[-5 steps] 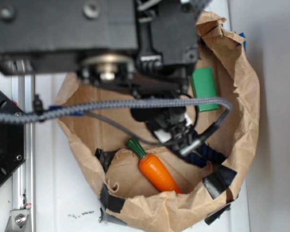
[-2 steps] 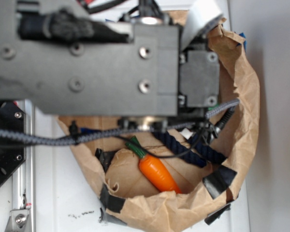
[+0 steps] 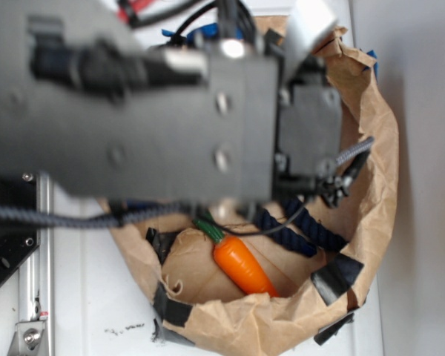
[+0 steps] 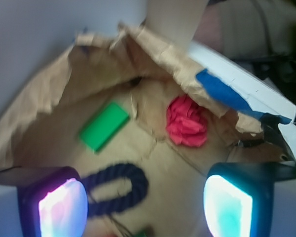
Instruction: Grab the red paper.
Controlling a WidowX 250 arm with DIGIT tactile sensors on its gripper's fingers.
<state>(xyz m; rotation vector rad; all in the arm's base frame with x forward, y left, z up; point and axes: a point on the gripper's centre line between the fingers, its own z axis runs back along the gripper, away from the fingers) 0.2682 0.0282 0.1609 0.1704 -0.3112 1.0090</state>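
Lying inside the brown paper bag [image 4: 49, 94], the red paper [image 4: 187, 121] sits ahead of the claw [image 4: 145, 202] and toward its right finger, well apart from both glowing pads [image 4: 227, 205]. The claw is spread wide, holding nothing. The wrist view also shows a green block [image 4: 104, 126] and a dark blue rope loop [image 4: 116, 190]. The exterior view, largely filled by the blurred arm, hides the red paper but shows an orange carrot [image 3: 241, 265]; the claw itself seems covered there.
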